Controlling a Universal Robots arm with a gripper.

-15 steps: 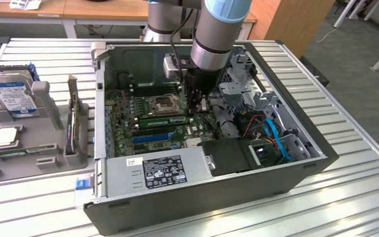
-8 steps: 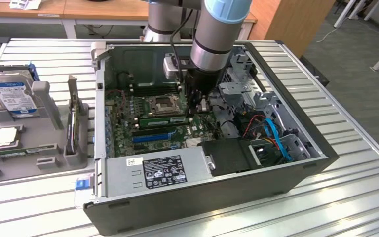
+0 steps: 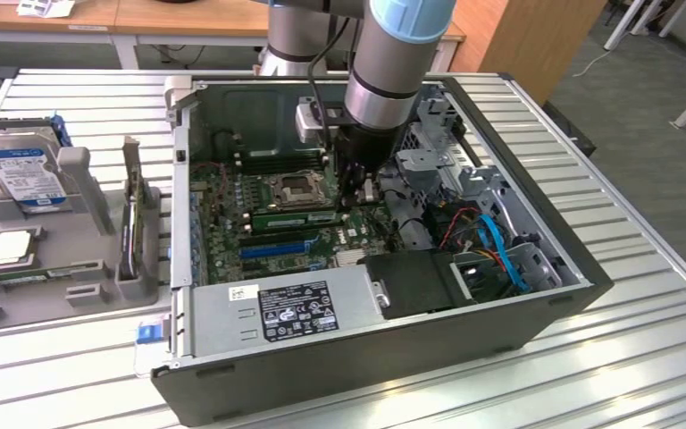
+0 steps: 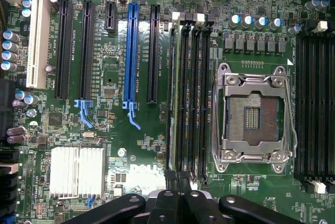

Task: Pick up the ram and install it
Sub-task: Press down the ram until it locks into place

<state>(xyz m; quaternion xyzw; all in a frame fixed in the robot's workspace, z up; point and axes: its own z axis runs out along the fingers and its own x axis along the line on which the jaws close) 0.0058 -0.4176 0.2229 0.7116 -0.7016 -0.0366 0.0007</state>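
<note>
A: Motherboard (image 4: 136, 145): what colours?
B: Dark green, with fine pale traces. One long slot (image 4: 132, 51) is blue among black ones; one slot (image 4: 37, 38) is white. The heatsink (image 4: 77, 171) is silver, ribbed

A: And outside the case (image 3: 534, 317)?
B: Case black, desk (image 3: 629, 357) of striped silver slats. The arm (image 3: 397, 54) is grey with a pale blue band. The hard drive (image 3: 19, 170) bears a blue-and-white label, on a grey tray (image 3: 33, 308)
</note>
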